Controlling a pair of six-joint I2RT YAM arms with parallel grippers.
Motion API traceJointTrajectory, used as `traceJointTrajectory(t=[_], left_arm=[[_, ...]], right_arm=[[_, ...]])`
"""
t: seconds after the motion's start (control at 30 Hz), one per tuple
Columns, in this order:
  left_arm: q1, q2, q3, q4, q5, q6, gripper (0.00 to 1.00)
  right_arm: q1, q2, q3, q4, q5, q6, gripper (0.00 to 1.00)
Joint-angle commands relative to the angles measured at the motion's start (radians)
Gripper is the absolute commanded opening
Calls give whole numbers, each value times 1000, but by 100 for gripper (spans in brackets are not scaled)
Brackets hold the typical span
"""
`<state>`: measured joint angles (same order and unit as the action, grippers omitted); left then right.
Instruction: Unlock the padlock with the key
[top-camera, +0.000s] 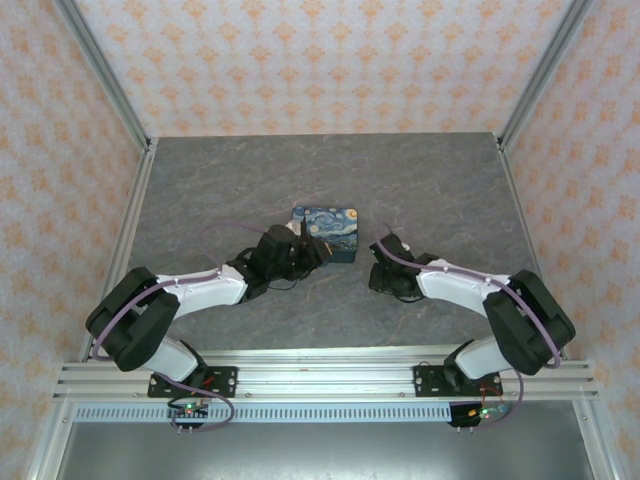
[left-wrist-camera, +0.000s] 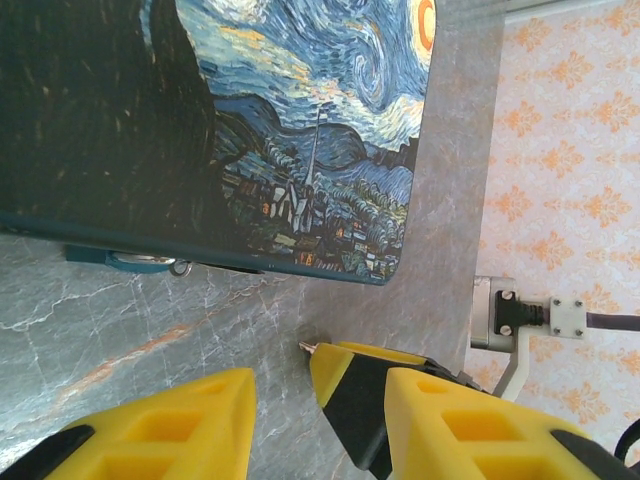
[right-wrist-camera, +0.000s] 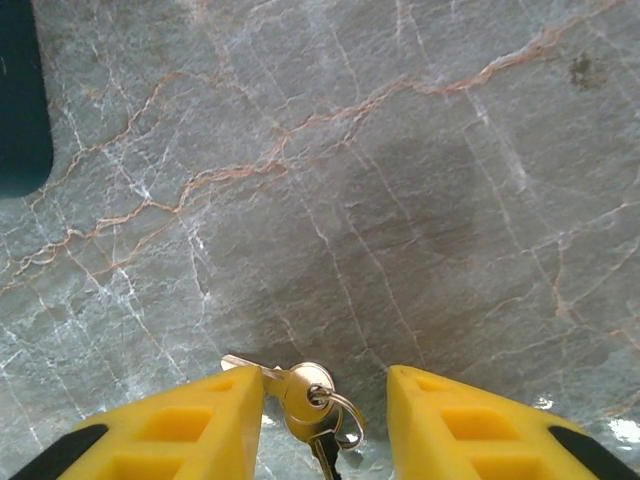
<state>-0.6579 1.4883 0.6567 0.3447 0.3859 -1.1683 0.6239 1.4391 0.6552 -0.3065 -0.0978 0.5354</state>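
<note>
Padlock (left-wrist-camera: 140, 261) sits tight against the edge of the painted box (left-wrist-camera: 300, 130) that faces the left gripper (left-wrist-camera: 283, 378). It is a small grey-and-bluish piece half tucked under the box's rim, with a little metal loop poking out beside it. Its keyhole cannot be made out. Lying so low, it leaves little room for fingers, which is probably why the left gripper hangs just off that edge and points at it. Its yellow fingers are apart, with bare table (left-wrist-camera: 120, 340) between them and nothing held. It looks placed to steady the lock or draw it out, though that is a judgement.

Key (right-wrist-camera: 303, 386) lies on the table off the box's right side, clear of it; the box's dark corner shows at the margin of the right wrist view. It is a pale metal key on a ring (right-wrist-camera: 343, 416), its blade turned toward the box side. The right gripper (right-wrist-camera: 325, 380) stands over it with one finger on each side. The blade tip meets one finger and the other is off the ring, so the key is straddled, not clamped. That stance suits a pick-up by the head — but a flat key on stone could swivel as the fingers shut, and the loose ring may get in the way.

The lock is not yet opened, and key and lock lie apart at different sides of the box.
</note>
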Motion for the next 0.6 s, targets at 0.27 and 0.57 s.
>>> traceJointTrajectory(t=[0.27, 0.57], left_arm=[[11, 1, -12, 23, 9, 15, 39], [12, -13, -22, 15, 0, 16, 39]], right_arm=[[84, 112, 35, -68, 22, -31, 31], [109, 139, 29, -33, 10, -10, 12]])
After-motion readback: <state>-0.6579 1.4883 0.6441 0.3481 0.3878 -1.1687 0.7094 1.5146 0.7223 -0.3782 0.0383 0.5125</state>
